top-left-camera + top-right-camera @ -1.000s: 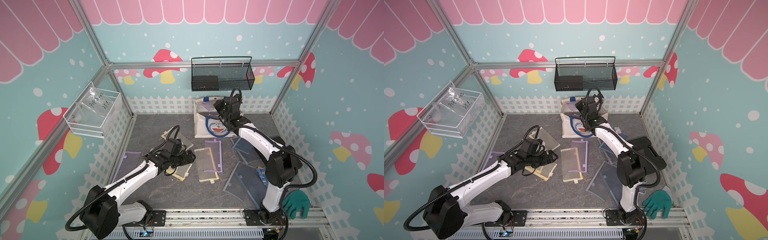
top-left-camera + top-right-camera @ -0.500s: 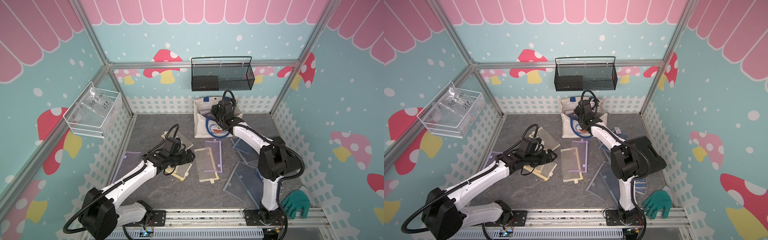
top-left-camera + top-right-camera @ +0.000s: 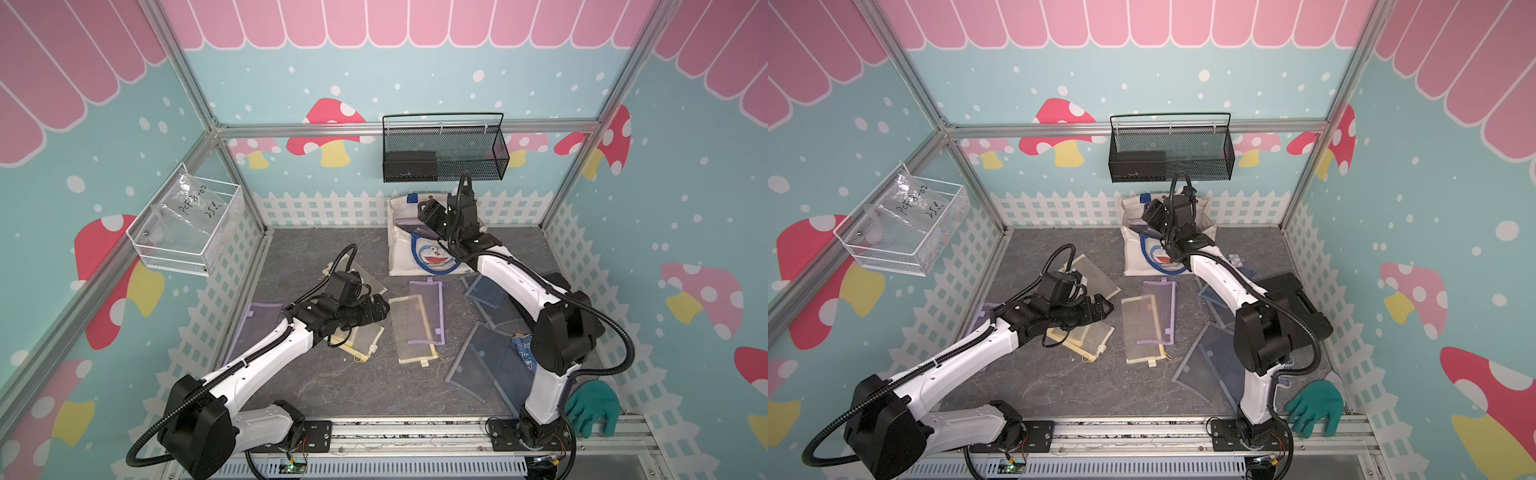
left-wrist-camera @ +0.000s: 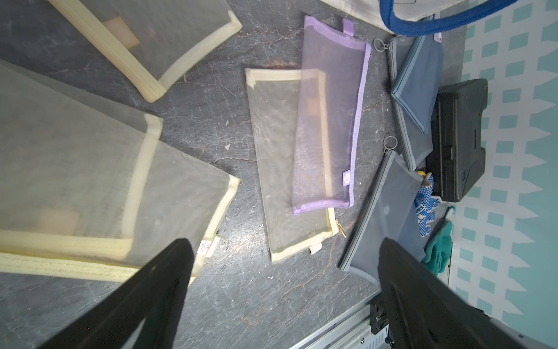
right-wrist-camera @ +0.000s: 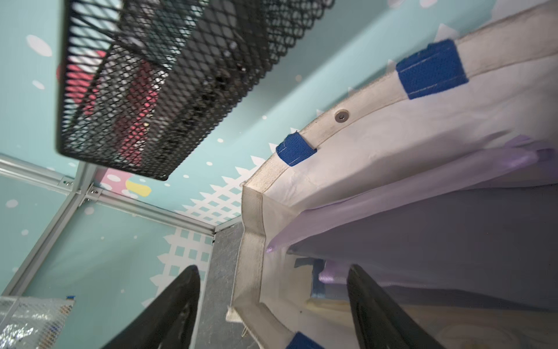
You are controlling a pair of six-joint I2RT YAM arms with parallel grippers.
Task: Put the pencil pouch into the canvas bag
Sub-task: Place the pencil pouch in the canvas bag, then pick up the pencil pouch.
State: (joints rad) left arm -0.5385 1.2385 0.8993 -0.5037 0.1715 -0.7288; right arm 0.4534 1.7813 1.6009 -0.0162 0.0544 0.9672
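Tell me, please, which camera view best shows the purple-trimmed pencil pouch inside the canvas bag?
The right wrist view: the purple-trimmed pencil pouch fills the open mouth of the canvas bag up close. Both top views show only a dark sliver of it beside the right gripper. The left wrist view shows none of it.

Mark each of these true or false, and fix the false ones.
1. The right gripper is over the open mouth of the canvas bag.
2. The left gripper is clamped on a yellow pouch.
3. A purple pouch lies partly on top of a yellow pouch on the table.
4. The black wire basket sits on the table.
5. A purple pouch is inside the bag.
1. True: the right gripper is at the mouth of the canvas bag.
2. False: the left gripper is open and holds nothing.
3. True: the purple pouch overlaps the yellow pouch.
4. False: the black wire basket hangs on the back wall.
5. True: the purple pouch in the bag shows in the right wrist view.
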